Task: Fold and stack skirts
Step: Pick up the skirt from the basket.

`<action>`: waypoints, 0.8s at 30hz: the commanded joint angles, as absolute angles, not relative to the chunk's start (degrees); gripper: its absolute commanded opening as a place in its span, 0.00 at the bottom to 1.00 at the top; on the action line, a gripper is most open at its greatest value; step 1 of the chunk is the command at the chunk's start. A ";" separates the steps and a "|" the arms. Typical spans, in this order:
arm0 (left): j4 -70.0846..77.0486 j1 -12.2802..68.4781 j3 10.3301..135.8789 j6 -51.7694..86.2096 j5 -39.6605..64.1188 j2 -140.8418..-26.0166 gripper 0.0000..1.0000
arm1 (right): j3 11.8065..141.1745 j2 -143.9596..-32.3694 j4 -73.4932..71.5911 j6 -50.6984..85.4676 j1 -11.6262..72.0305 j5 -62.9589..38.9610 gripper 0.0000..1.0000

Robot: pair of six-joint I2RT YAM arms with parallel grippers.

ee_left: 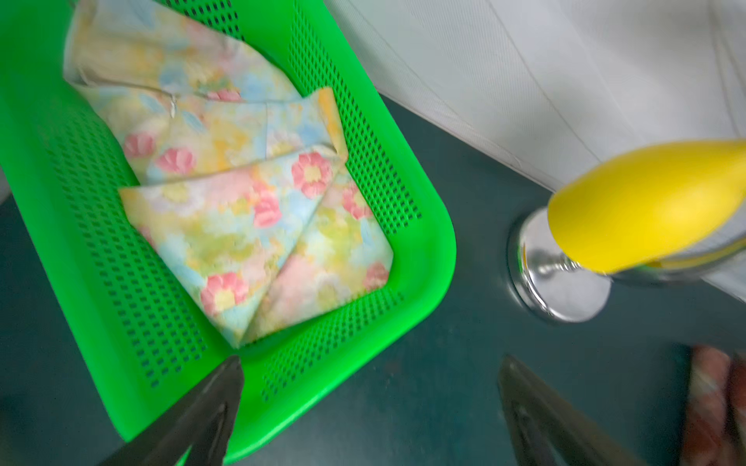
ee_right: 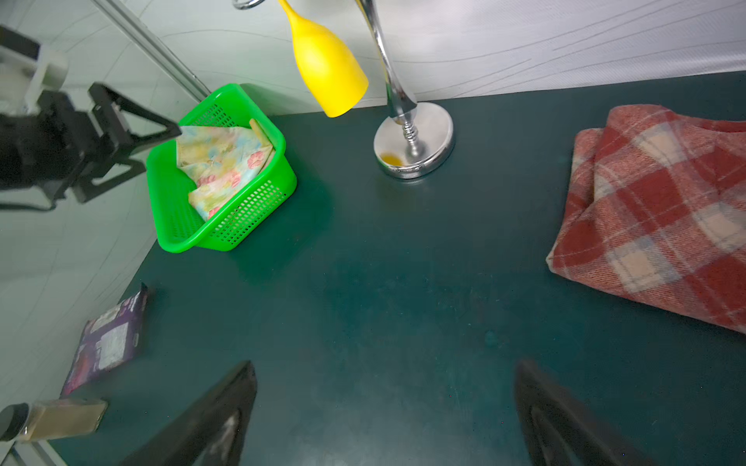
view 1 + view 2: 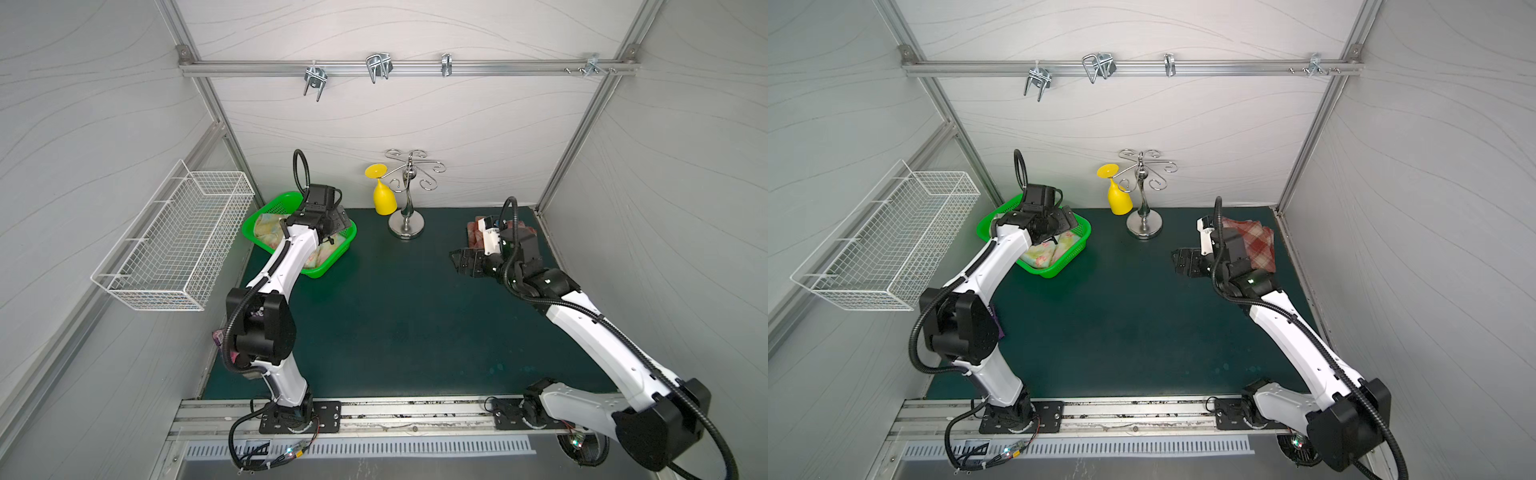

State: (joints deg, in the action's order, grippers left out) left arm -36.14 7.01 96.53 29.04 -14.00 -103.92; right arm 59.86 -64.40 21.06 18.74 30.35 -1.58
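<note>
Presently, left end effector (image 1: 371, 363): hovering at the rim of the green basket (image 1: 440, 250), jaws spread wide, gripping nothing.
Right end effector (image 2: 385, 366): hanging above bare worktop (image 2: 403, 282), jaws likewise spread, carrying nothing, sitting just beside the plaid skirt (image 2: 654, 218).
Floral skirt (image 1: 242, 210): lying inside the green basket, folded into overlapping triangular flaps, covering most of its floor.
Floral skirt handling: reading as thin, light and limp; probably sliding open if lifted by a single layer; best pinching through every layer at the pointed fold nearest the left end effector.
Plaid skirt position: resting on the worktop near the far right corner, doubled over loosely, rounded fold facing the centre.
Plaid skirt handling: reading as thick, woolly, heavier, grippy rather than slippery; probably keeping its fold better; calling for a deep bite over the rounded folded edge.
Green basket contents: holding the floral skirt only.
Wire basket (image 3: 178, 245): hanging off the left wall, showing nothing inside.
Chrome rack (image 3: 406, 227): standing at the back, carrying one yellow goblet (image 3: 384, 201) upside down.
Purple wrapper (image 2: 109, 339): lying at the worktop's left edge, apart from both skirts.
Stacking: not yet done, skirts sitting well apart.
</note>
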 commanded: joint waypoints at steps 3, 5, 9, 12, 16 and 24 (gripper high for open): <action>-40.71 4.98 106.20 25.74 -19.40 -113.51 0.96 | 59.26 -61.87 20.86 19.42 35.21 -1.08 0.99; -41.55 4.01 109.75 24.67 -19.56 -117.03 0.95 | 58.94 -61.49 21.17 19.76 36.73 -0.53 0.99; -45.44 1.29 115.22 24.26 -18.14 -123.64 0.93 | 58.50 -60.44 22.32 20.10 39.56 0.45 0.99; -47.02 -0.26 117.66 23.03 -17.67 -127.80 0.93 | 57.84 -59.64 22.41 20.46 41.62 1.71 0.99; -50.97 -1.52 121.81 21.40 -17.50 -133.25 0.92 | 57.07 -59.28 22.39 21.09 43.29 1.93 0.99; -58.18 -2.72 130.01 20.00 -15.25 -141.12 0.91 | 57.04 -59.37 22.85 21.80 44.12 1.60 0.99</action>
State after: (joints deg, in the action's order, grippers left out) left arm -53.15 -2.61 124.22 21.45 -15.73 -138.23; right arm 57.23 -60.20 22.00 21.04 43.53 1.23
